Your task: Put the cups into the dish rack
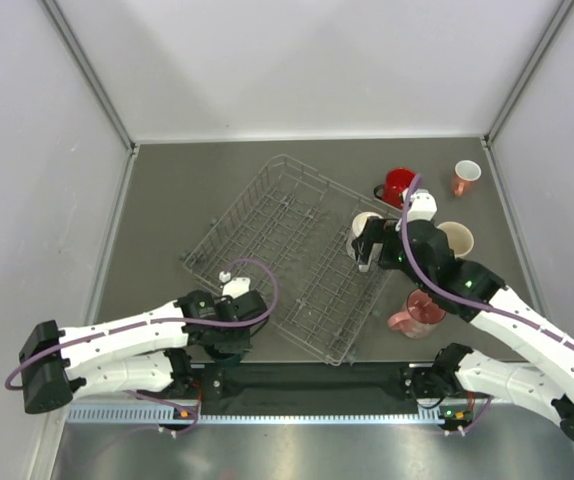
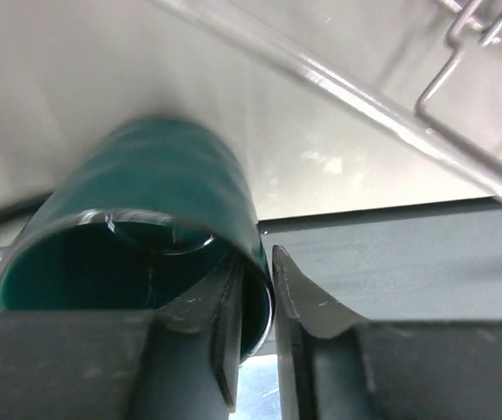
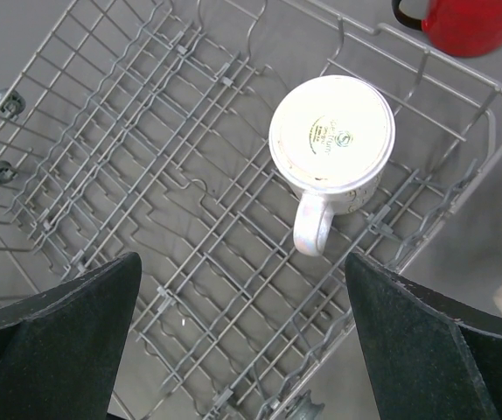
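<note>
The teal mug (image 2: pixel 146 201) is gleaming glossy dark teal, inside and out. The rack (image 3: pixel 146 201) is showing a silver-grey wire grid against the dark grey table (image 1: pixel 157 210). The cream mug (image 3: pixel 331 162) is carrying a small greenish stamp (image 3: pixel 328 134) on its base. The red mug (image 1: pixel 399 185) is shining red with a black handle. The small mug (image 1: pixel 465 176) is showing salmon outside and white inside. The pink mug (image 1: pixel 417 312) is glowing translucent.

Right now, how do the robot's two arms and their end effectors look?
The left arm and the right arm have white links and black joints. A purple cable runs along each. The left end effector and the right end effector have black, wedge-shaped fingers.
</note>
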{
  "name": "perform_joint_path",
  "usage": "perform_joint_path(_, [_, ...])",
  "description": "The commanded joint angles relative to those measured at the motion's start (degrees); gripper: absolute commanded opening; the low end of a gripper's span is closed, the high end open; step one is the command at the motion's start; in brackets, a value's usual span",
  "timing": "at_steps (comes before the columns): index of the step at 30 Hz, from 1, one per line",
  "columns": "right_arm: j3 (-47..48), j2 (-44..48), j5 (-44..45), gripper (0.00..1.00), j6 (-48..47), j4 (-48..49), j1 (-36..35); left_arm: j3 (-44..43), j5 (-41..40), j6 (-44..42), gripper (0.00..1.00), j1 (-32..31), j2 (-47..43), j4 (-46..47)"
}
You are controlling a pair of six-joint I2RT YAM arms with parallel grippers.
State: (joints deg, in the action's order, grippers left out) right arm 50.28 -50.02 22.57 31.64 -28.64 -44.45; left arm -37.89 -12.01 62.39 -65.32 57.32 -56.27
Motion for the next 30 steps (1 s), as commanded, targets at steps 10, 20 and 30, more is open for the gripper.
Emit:
perform_joint_path(10, [-0.1,-0.2,-2.3,1.0,-1.6,2.0,0.1,-6.5,6.6,4.2,0.0,-0.2,-12.5,-10.1])
perform_joint_path(20, [6.3,-4.3,-11.2,1.0,-11.5,2.9,0.9,-39.8,8.5,3.6,0.0,-0.2,-10.7,-6.0])
perform_joint_path(30, [13.0,-6.3,-37.8,1.0,-20.3,12.6,2.5,-68.1,6.0,-5.9,0.0,-0.2,4.0,10.4])
